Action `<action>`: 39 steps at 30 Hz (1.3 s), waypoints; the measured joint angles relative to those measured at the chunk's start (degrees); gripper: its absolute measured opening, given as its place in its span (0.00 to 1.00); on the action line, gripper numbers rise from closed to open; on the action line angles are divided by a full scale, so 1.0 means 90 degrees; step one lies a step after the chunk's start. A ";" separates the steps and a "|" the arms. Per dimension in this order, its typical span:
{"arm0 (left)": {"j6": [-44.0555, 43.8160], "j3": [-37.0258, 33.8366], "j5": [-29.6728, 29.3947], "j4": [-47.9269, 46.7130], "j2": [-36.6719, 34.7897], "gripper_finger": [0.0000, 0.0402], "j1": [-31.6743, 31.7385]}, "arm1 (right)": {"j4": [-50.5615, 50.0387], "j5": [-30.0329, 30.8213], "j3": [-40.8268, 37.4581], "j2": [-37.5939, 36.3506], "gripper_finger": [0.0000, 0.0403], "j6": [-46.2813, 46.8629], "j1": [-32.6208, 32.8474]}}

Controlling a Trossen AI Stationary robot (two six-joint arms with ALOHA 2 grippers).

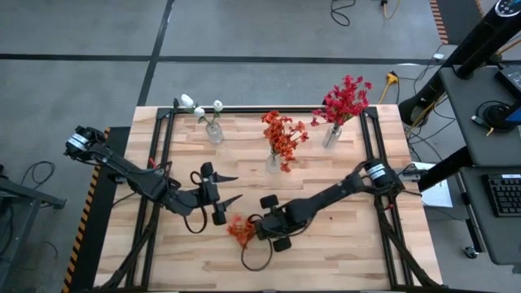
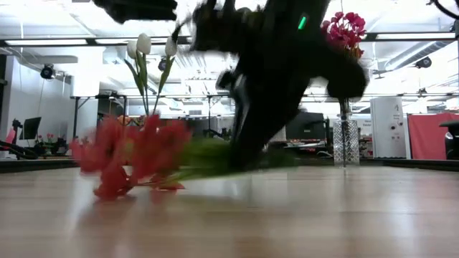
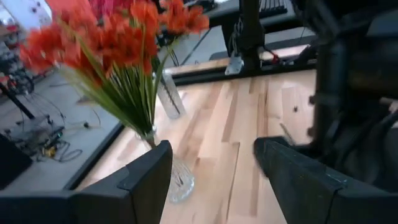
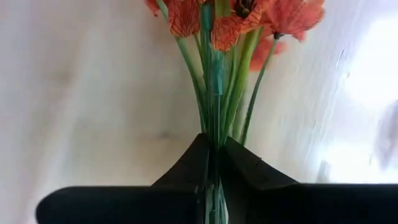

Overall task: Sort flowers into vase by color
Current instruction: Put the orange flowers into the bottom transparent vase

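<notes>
Grey floor [image 1: 244,32], ceiling striplights [image 2: 57,43], desk [image 1: 496,163].

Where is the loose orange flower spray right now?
From above, the orange flower spray lies on the table's near middle, its stems pinched in the right gripper, in front of the orange-flower vase.

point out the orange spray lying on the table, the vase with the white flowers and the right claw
orange spray [image 1: 239,231], high view, on its blooms
vase with the white flowers [image 1: 214,133], high view, on the glass body
right claw [image 4: 213,163], right wrist view, midway between its fingertips, shut on the spray's stems
</notes>
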 joint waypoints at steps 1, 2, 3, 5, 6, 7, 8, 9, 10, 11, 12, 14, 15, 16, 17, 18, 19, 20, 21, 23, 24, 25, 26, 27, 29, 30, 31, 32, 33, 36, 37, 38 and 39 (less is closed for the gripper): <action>0.0114 0.0044 0.0000 0.0017 -0.0011 0.59 0.0000 | -0.0084 0.0000 0.0000 -0.0113 0.05 0.0058 0.0066; 0.0225 0.0083 0.0000 0.0033 -0.0013 0.59 0.0000 | -0.0118 0.0002 -0.0002 -0.0218 0.05 0.0096 0.0130; 0.0325 0.0110 0.0001 0.0028 -0.0018 0.59 0.0000 | -0.0138 0.0002 -0.0007 -0.0338 0.05 0.0128 0.0197; 0.0472 0.0137 0.0005 0.0027 -0.0018 0.59 0.0000 | -0.0125 0.0000 -0.0088 -0.0608 0.05 0.0123 0.0325; 0.0542 0.0137 0.0020 0.0024 -0.0018 0.59 0.0013 | -0.0099 0.0000 -0.0125 -0.0744 0.05 0.0105 0.0382; 0.0610 0.0113 0.0073 0.0026 -0.0018 0.59 0.0020 | -0.0060 0.0000 -0.0177 -0.0917 0.05 0.0100 0.0439; 0.0642 0.0069 0.0150 0.0023 -0.0018 0.59 0.0037 | -0.0037 0.0001 -0.0251 -0.1096 0.05 0.0100 0.0481; 0.0648 0.0016 0.0255 0.0030 -0.0018 0.59 0.0052 | 0.0038 0.0003 -0.0342 -0.1280 0.05 0.0100 0.0516; 0.0646 -0.0054 0.0359 0.0084 -0.0018 0.59 0.0060 | 0.0208 0.0004 -0.0465 -0.1503 0.05 0.0093 0.0544; 0.0652 -0.0138 0.0443 0.0191 -0.0018 0.59 0.0068 | 0.0438 0.0000 -0.0616 -0.1716 0.05 0.0054 0.0566; 0.0658 -0.0229 0.0563 0.0370 -0.0018 0.59 0.0092 | 0.0752 0.0002 -0.0803 -0.1921 0.05 0.0002 0.0571; 0.0702 -0.0405 0.0742 0.0734 -0.0018 0.59 0.0138 | 0.1475 -0.0002 -0.1226 -0.2343 0.05 -0.0157 0.0578; 0.0720 -0.0506 0.0774 0.0925 -0.0018 0.59 0.0161 | 0.1848 -0.0002 -0.1462 -0.2544 0.05 -0.0272 0.0580; 0.0750 -0.0601 0.0871 0.1134 -0.0018 0.59 0.0204 | 0.2208 -0.0002 -0.1695 -0.2732 0.05 -0.0353 0.0576; 0.0772 -0.0695 0.0900 0.1324 -0.0018 0.59 0.0244 | 0.2620 0.0000 -0.1964 -0.2947 0.05 -0.0471 0.0553; 0.0770 -0.0780 0.0936 0.1485 -0.0018 0.59 0.0299 | 0.3053 -0.0001 -0.2218 -0.3127 0.05 -0.0565 0.0545; 0.0754 -0.0853 0.1042 0.1611 -0.0013 0.59 0.0365 | 0.3476 -0.0001 -0.2466 -0.3301 0.05 -0.0655 0.0516; 0.0707 -0.0921 0.1164 0.1764 0.0005 0.59 0.0440 | 0.3913 0.0001 -0.2728 -0.3481 0.05 -0.0766 0.0508; 0.0656 -0.0996 0.1327 0.1922 0.0038 0.59 0.0525 | 0.4324 0.0006 -0.2972 -0.3631 0.05 -0.0871 0.0495; 0.0559 -0.1150 0.1599 0.2376 0.0142 0.59 0.0714 | 0.5194 0.0035 -0.3446 -0.3915 0.05 -0.1111 0.0464; 0.0515 -0.1214 0.1670 0.2614 0.0234 0.59 0.0811 | 0.5617 0.0109 -0.3659 -0.4027 0.05 -0.1183 0.0444; 0.0512 -0.1250 0.1728 0.2854 0.0344 0.59 0.0912 | 0.6035 0.0202 -0.3840 -0.4123 0.05 -0.1309 0.0428; 0.0511 -0.1274 0.1735 0.3055 0.0460 0.59 0.1020 | 0.6421 0.0295 -0.3989 -0.4207 0.05 -0.1454 0.0418; 0.0509 -0.1297 0.1734 0.3242 0.0594 0.59 0.1149 | 0.6754 0.0384 -0.4118 -0.4274 0.05 -0.1588 0.0396; 0.0452 -0.1294 0.1744 0.3662 0.0913 0.59 0.1451 | 0.7317 0.0545 -0.4286 -0.4382 0.05 -0.1890 0.0348; 0.0395 -0.1292 0.1786 0.3818 0.1088 0.59 0.1616 | 0.7558 0.0652 -0.4323 -0.4401 0.05 -0.2003 0.0322; 0.0339 -0.1262 0.1941 0.3929 0.1274 0.59 0.1820 | 0.7797 0.0772 -0.4336 -0.4416 0.05 -0.2106 0.0283; 0.0277 -0.1207 0.2211 0.3992 0.1461 0.59 0.2021 | 0.7948 0.0868 -0.4344 -0.4438 0.05 -0.2185 0.0244; 0.0210 -0.1166 0.2505 0.4073 0.1644 0.59 0.2237 | 0.8112 0.0896 -0.4347 -0.4446 0.05 -0.2283 0.0202; 0.0045 -0.0998 0.3109 0.4473 0.2238 0.59 0.2812 | 0.8331 0.0900 -0.4263 -0.4451 0.05 -0.2403 0.0034; 0.0032 -0.0963 0.3177 0.4605 0.2399 0.59 0.2958 | 0.8350 0.0897 -0.4227 -0.4451 0.05 -0.2408 -0.0026; 0.0032 -0.0945 0.3178 0.4748 0.2550 0.59 0.3081 | 0.8385 0.0896 -0.4200 -0.4451 0.05 -0.2408 -0.0084; 0.0039 -0.0908 0.3184 0.4910 0.2692 0.59 0.3197 | 0.8433 0.0896 -0.4170 -0.4451 0.05 -0.2411 -0.0138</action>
